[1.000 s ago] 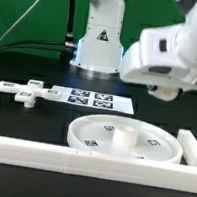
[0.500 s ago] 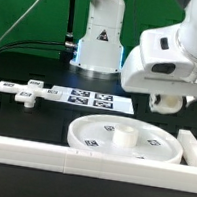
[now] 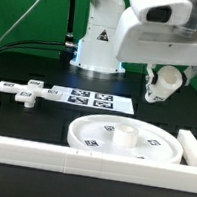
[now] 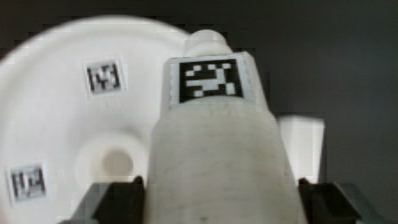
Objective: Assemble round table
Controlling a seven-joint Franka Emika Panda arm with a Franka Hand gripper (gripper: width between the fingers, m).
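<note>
The large round rimmed disc [image 3: 121,140] lies flat on the black table, with a raised hub in its middle. My gripper [image 3: 162,81] is shut on the short thick cylinder leg [image 3: 159,87] and holds it in the air, above and behind the disc's right side in the exterior view. In the wrist view the leg [image 4: 217,130] fills the space between the dark fingers [image 4: 118,200], its square tag facing the camera, and the disc [image 4: 80,110] lies beyond it. The small flat cross-shaped foot [image 3: 26,96] lies at the exterior view's left.
The marker board [image 3: 86,98] lies behind the disc. White border rails run along the front [image 3: 78,162] and the exterior view's right [image 3: 192,149]. The robot base [image 3: 99,41] stands at the back against a green backdrop.
The arm has risen and come toward the camera with the leg in its grip. The leg now hangs in plain sight above the disc's right side. Disc and foot have not moved.
</note>
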